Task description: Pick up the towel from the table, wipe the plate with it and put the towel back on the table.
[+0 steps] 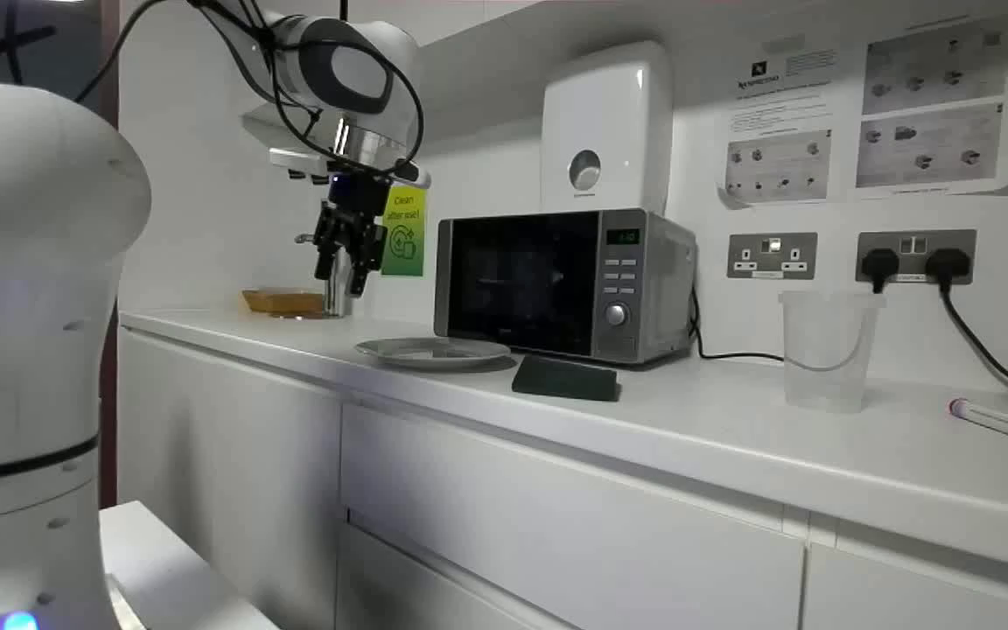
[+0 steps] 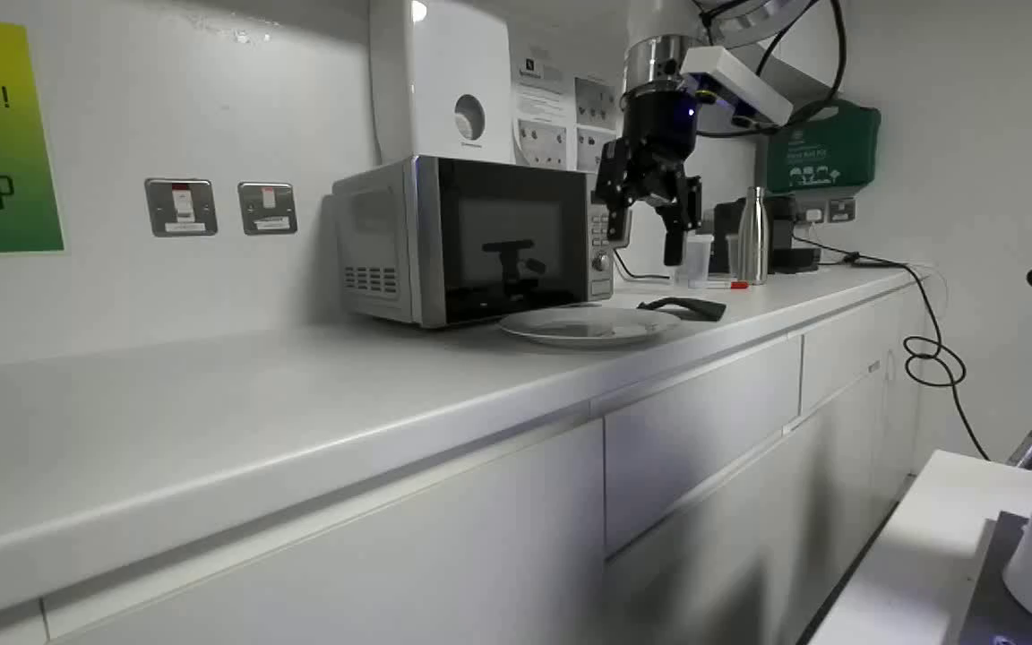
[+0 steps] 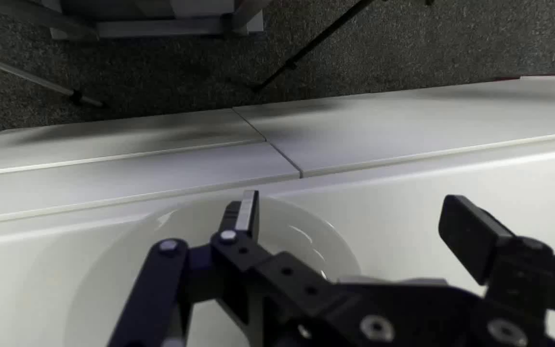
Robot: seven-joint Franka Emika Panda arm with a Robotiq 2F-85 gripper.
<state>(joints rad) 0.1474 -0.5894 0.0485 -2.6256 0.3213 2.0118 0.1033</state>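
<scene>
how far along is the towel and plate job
Done: nothing certain; whether the plate is wiped doesn't show. In hand: nothing, the gripper hangs open and empty. Left, if unwiped: grasp, wipe and return, as the towel lies on the counter beside the plate.

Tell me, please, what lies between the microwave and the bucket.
In both exterior views, a black cable runs between the microwave and the bucket, near the wall.
</scene>
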